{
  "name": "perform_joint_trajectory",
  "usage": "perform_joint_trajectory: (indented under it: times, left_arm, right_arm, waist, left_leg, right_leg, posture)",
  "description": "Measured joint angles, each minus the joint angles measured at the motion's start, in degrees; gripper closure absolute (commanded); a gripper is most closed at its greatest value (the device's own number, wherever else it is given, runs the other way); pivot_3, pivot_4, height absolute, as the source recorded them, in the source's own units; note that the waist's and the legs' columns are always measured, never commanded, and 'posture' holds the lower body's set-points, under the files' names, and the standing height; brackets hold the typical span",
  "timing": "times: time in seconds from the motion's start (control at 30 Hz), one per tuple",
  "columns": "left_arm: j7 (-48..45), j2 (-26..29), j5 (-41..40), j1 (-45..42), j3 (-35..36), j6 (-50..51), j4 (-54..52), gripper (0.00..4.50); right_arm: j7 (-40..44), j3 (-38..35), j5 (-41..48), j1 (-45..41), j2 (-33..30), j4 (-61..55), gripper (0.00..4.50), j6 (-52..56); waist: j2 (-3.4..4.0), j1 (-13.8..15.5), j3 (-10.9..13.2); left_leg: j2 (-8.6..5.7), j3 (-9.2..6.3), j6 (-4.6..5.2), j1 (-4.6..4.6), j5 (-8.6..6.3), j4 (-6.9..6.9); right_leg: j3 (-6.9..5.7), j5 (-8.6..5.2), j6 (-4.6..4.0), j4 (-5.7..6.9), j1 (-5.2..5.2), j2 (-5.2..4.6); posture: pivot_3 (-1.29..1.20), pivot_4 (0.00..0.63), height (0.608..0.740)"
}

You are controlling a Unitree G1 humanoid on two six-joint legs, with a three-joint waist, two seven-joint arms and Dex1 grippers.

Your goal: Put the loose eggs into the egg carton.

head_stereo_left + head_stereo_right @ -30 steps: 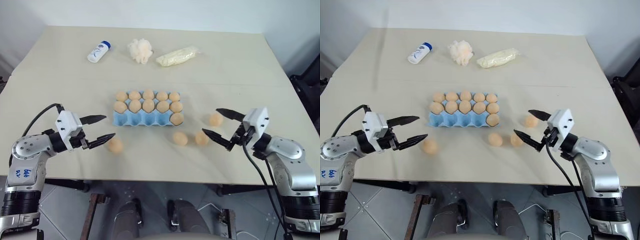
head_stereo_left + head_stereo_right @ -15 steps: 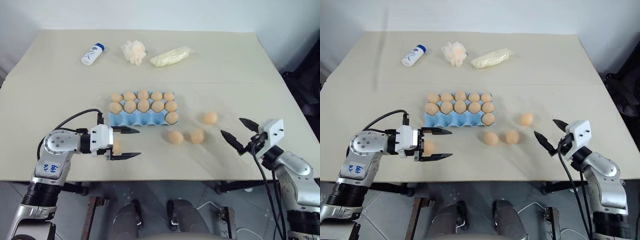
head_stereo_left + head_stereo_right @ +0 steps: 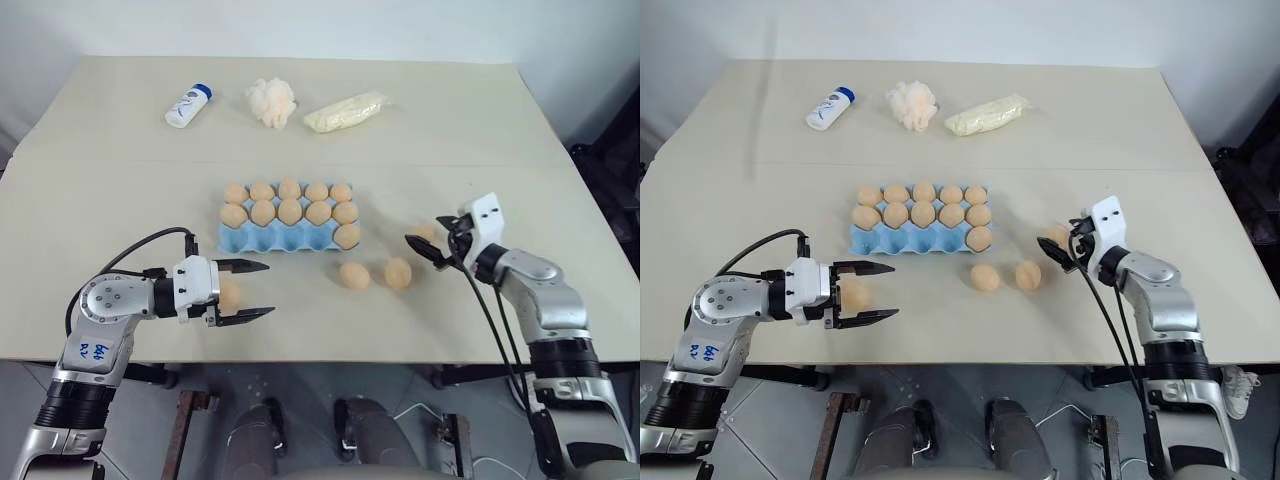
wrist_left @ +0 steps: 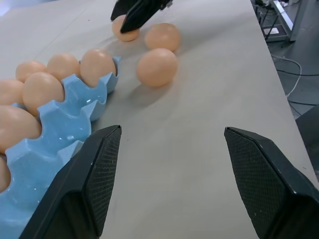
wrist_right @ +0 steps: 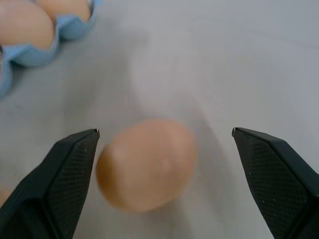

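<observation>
A: Well, from the head views, what is the surface like?

B: A pale beige table set before a light wall, with grey tiled floor under its near edge. At the far side lie a white bottle with a blue cap, a fluffy white tuft and a pale yellow plastic bag. The light-blue egg carton sits mid-table, its two far rows full and one egg in the right-hand cup of the near row.

A: And the loose eggs?

B: Two lie side by side just right of the carton's near corner. A third lies at the tips of the right end effector, and a fourth sits beneath the left end effector. Both end effectors stand open, gripping nothing.

A: What does the left wrist view add?

B: The carton's empty near cups up close, the pair of eggs beyond, and the other arm's black fingers over the third egg.

A: The right wrist view?

B: That egg lying on the table between wide-spread fingers, just beside one pad, contact unclear.
</observation>
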Motion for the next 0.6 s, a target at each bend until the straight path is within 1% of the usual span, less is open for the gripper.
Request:
perform_joint_trajectory:
  times: [0.1,0.2,0.23,0.3,0.4,0.5,0.6]
  left_arm:
    - [0.44,0.30,0.00,0.20,0.30,0.18,-0.96,0.94]
    - [0.76,0.36,0.00,0.30,0.71,0.38,-0.95,0.94]
    - [1.00,0.37,0.00,0.30,0.83,0.53,-0.95,0.94]
    - [1.69,0.37,-0.07,0.35,1.63,0.89,-0.87,0.94]
    - [3.56,0.36,-1.11,0.39,4.67,2.36,-0.69,0.94]
    - [5.08,0.38,-1.96,0.93,7.67,3.90,-0.24,0.94]
    - [5.86,0.75,-2.20,2.27,9.69,4.75,2.00,0.94]
  right_arm:
    - [0.14,0.28,-0.86,-0.76,0.46,3.03,0.93,-2.44]
    - [1.30,0.26,-0.95,-0.85,0.48,3.36,2.01,-3.86]
    - [1.65,0.26,-0.95,-0.85,0.47,3.28,2.24,-4.26]
    - [1.73,0.26,-0.89,-0.85,0.53,1.90,2.24,-4.18]
    - [1.79,0.72,-0.11,-1.96,1.62,-3.62,2.24,-1.84]
    - [1.80,3.19,0.95,-4.41,4.33,-10.40,2.24,1.56]
    - [1.59,7.19,1.23,-6.75,7.96,-14.14,2.24,4.81]
  waist:
    - [0.01,0.03,0.00]
    - [0.01,-0.01,0.00]
    - [0.01,-0.05,0.00]
    - [0.03,-0.26,0.02]
    - [0.05,-0.54,0.03]
    - [0.05,-0.59,0.03]
    - [0.05,-0.49,0.03]
  left_leg:
    - [0.00,0.01,0.00,0.00,0.00,0.01]
    - [0.00,0.01,0.00,0.01,0.00,0.01]
    - [0.00,0.01,0.00,0.01,0.00,0.01]
    - [0.01,0.01,0.00,0.01,0.01,0.01]
    - [0.07,0.01,-0.03,0.01,0.03,0.01]
    - [0.11,0.01,-0.07,0.02,0.05,0.00]
    - [0.11,0.01,-0.08,0.00,0.04,0.00]
  right_leg:
    - [0.01,0.01,0.02,0.00,0.02,0.00]
    - [0.01,0.02,0.03,0.01,0.02,0.00]
    - [0.01,0.02,0.03,0.02,0.02,0.00]
    - [0.02,0.02,0.03,0.06,-0.02,0.01]
    - [0.04,0.02,0.03,0.12,-0.05,0.06]
    - [0.03,0.01,0.02,0.16,-0.07,0.10]
    - [0.01,0.01,0.01,0.14,-0.08,0.08]
  posture:
    - [0.00,0.150,0.740]
    - [0.00,0.150,0.740]
    - [0.00,0.150,0.740]
    - [0.00,0.150,0.740]
    - [0.00,0.150,0.740]
    - [0.00,0.150,0.740]
    - [0.00,0.150,0.740]
